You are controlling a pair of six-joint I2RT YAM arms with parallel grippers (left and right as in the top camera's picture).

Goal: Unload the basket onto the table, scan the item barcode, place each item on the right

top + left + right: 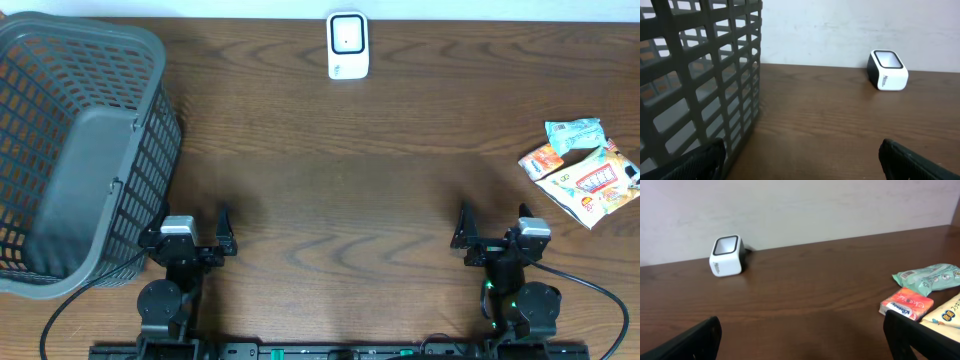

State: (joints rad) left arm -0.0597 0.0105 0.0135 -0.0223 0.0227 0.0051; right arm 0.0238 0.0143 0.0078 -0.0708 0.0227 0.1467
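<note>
Left tool (188,238) and right tool (495,238) both stand spread wide, holding nothing, at the near edge of the desk (330,180). The snack packets (580,165) lie overlapped just beyond the right tool, by the desk's right edge; the scanner (348,45) sits far middle. A grasp could lift two packets together or push one off the edge. The middle lies open; the basket (150,150) crowds the left.

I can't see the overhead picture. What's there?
Left hand and right hand sit open at the near edge of a brown wooden table. A grey plastic mesh basket is left, a white boxy scanner far back, colourful snack packets right.
</note>
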